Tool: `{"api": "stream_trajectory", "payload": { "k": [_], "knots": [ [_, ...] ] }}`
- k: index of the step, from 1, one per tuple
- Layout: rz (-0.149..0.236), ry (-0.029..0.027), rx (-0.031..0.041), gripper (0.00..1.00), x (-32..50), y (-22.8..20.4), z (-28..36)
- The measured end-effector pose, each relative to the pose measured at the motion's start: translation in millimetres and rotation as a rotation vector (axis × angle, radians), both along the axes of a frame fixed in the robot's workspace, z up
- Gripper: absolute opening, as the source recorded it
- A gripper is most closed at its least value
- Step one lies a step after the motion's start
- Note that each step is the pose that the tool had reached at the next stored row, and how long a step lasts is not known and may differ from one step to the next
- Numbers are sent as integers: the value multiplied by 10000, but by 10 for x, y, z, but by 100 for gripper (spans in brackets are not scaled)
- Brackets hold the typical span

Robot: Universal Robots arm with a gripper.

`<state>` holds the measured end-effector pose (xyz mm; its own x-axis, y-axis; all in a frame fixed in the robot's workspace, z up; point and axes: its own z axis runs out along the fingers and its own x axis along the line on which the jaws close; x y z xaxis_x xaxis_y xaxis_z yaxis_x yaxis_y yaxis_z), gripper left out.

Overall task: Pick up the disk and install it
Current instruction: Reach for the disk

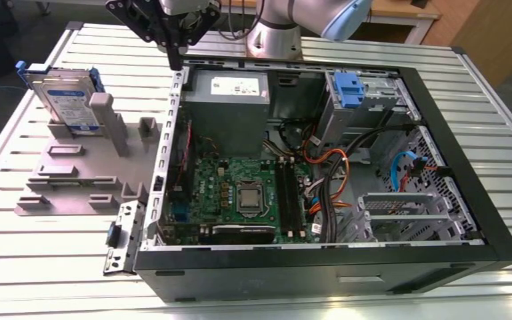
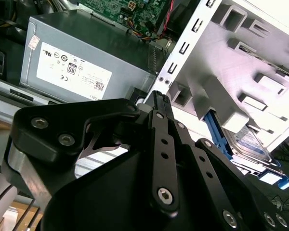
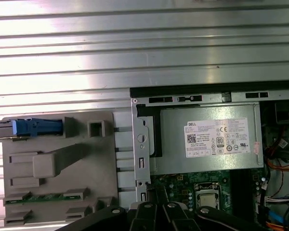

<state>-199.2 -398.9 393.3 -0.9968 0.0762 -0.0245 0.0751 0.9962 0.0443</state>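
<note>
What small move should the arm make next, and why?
Probably shift the gripper toward the exterior view's left, above the disk: it hangs empty over the case's edge, while the disk stands upright in the grey fixture.

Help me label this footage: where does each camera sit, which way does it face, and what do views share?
Exterior view: off the arm, looking down on the open case, disk, arm and gripper.
First wrist view: on the arm, looking straight down past the gripper at the fixture.
Second wrist view: on the arm, looking slantwise over the gripper.
All share the power supply.
</note>
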Motion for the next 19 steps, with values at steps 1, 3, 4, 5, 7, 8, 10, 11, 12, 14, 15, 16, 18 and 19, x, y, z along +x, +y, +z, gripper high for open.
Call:
{"api": "stream_trajectory", "payload": {
  "k": [1,3,4,5,7,8,10,11,12,14,15,16,18,19],
  "knots": [
    [0,0,1,11,-2,0,0],
    [0,0,0,11,-7,0,0],
    [0,0,0,11,-9,0,0],
    [1,0,0,11,-11,0,0],
    [0,0,0,11,-16,0,0],
    [0,0,0,11,-18,0,0],
    [0,0,0,11,-23,0,0],
    [0,0,0,11,-25,0,0],
    [0,1,0,11,-27,0,0],
    [0,0,0,11,-32,0,0],
    [0,0,0,11,-35,0,0],
    [0,0,0,11,-37,0,0],
    [0,0,0,11,-41,0,0],
    [0,0,0,11,-43,0,0]
  ]
}}
